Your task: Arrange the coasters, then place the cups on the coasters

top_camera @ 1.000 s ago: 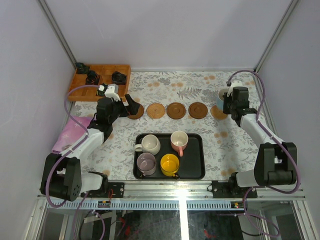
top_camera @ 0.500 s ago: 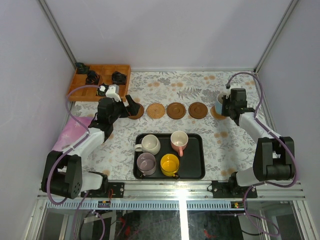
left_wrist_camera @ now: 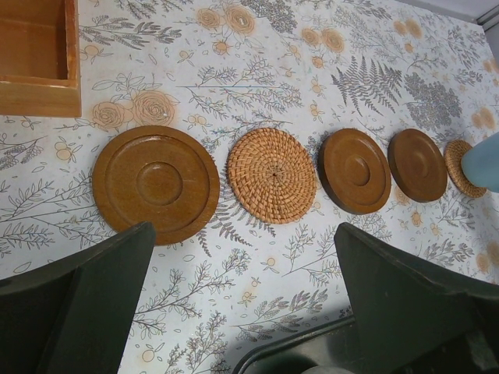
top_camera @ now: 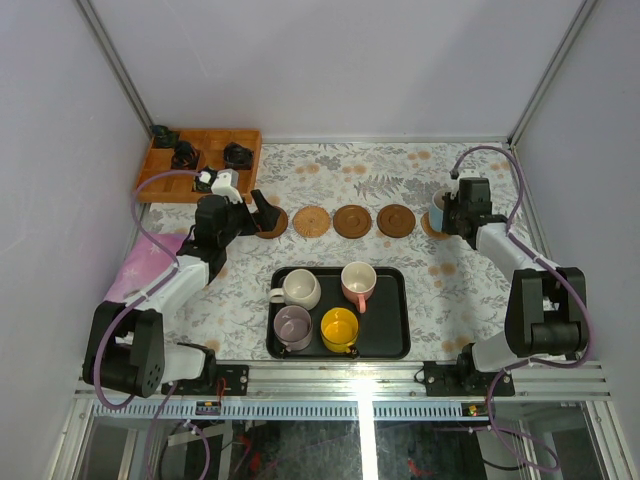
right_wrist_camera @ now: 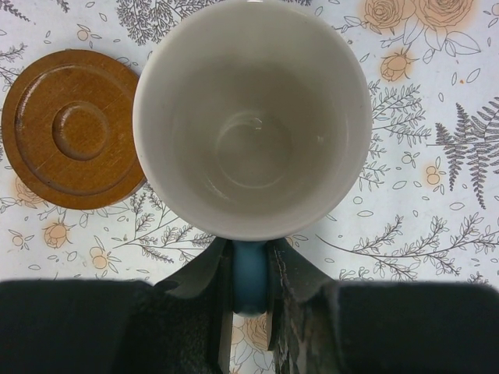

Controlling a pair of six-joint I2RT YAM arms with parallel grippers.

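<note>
The right gripper (right_wrist_camera: 251, 271) is pinching the blue handle (right_wrist_camera: 250, 253) of the light-blue cup (right_wrist_camera: 251, 117), holding it over the rightmost coaster (left_wrist_camera: 457, 166) — touching or not, I cannot tell. A wooden coaster (right_wrist_camera: 74, 128) is lying just beside it. The left gripper (left_wrist_camera: 243, 234) is hovering, jaws wide, near the leftmost coaster (left_wrist_camera: 156, 185). Four other cups (top_camera: 300, 288) are sitting in the black tray (top_camera: 395, 340) — near the row. A wooden box (top_camera: 210, 140) is standing far left.
</note>
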